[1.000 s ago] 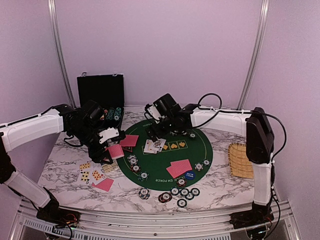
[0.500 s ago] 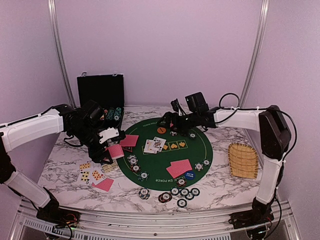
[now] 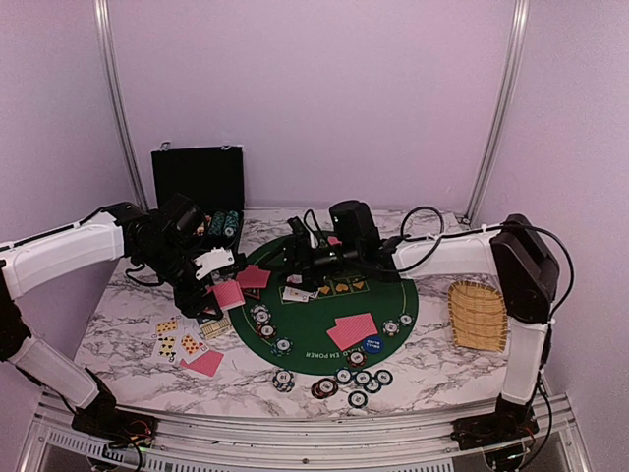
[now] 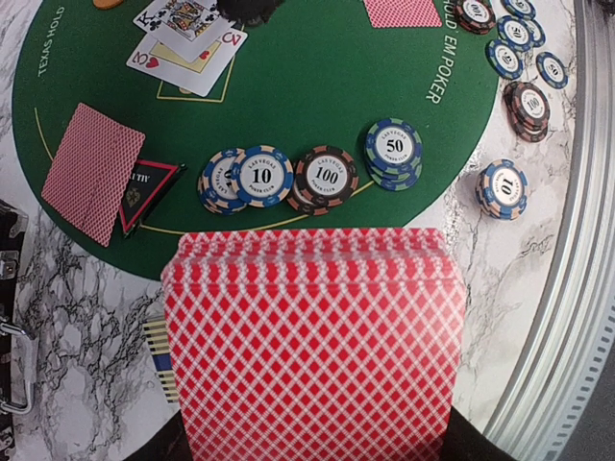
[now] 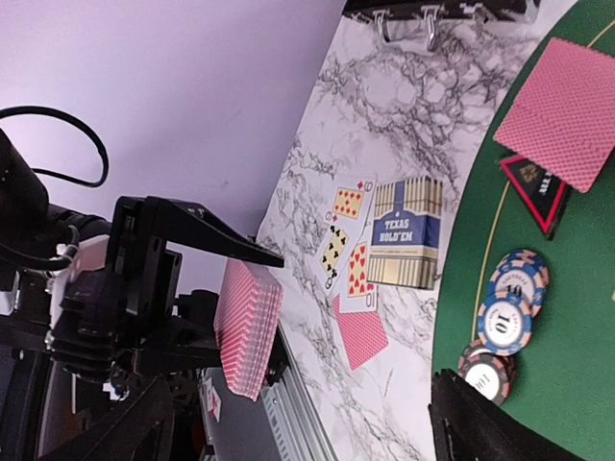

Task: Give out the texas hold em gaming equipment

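My left gripper (image 3: 218, 285) is shut on a deck of red-backed cards (image 4: 312, 336), held above the mat's left edge; the right wrist view shows the same deck (image 5: 247, 327) edge-on. My right gripper (image 3: 293, 258) hangs open over the far left of the green mat (image 3: 324, 310), with nothing between its fingers (image 5: 480, 423). Below the deck lie chips marked 10 (image 4: 261, 177), 100 (image 4: 327, 178) and 50 (image 4: 394, 146), a triangular marker (image 4: 146, 187) and a red-backed card pair (image 4: 93, 171). Face-up cards (image 4: 187, 38) lie mid-mat.
A black chip case (image 3: 198, 182) stands open at the back left and a wicker basket (image 3: 479, 315) sits at the right. A card box (image 5: 406, 233), face-up cards (image 3: 177, 339) and one red-backed card (image 5: 360, 331) lie on the marble. More chips (image 3: 354, 379) line the mat's near edge.
The right gripper swung out to the right over the mat's far side, then came back left toward the deck. The left arm kept still with the deck.
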Controlling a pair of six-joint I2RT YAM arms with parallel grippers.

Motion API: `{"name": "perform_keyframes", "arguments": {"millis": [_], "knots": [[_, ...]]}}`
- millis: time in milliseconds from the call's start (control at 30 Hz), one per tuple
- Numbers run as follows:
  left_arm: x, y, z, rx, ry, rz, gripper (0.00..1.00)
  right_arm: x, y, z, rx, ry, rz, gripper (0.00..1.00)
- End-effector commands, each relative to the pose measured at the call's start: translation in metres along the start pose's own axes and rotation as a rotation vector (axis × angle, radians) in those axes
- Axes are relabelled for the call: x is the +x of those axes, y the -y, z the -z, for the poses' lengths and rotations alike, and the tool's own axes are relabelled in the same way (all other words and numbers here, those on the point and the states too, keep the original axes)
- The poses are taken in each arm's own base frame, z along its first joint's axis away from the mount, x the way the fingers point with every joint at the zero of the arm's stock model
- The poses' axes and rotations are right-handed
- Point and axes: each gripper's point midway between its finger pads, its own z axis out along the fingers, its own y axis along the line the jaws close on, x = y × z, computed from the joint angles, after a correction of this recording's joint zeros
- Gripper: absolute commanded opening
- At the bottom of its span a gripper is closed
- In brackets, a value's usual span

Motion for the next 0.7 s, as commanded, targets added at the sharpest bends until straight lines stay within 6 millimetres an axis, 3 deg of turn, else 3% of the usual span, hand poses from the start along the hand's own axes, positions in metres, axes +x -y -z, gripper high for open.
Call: {"name": "perform_keyframes", "arguments": {"millis": [0,667], "knots": [[-0.011,-0.002,0.012,-0.005,0.037,-0.012,0.0,0.014,-0.006,-0.023,-0.1,-0.04,-0.064,0.9],[-0.012,-0.002,0.011,-0.004,0.041,-0.01,0.0,0.036,-0.02,-0.064,-0.213,-0.095,-0.121,0.86]]}}
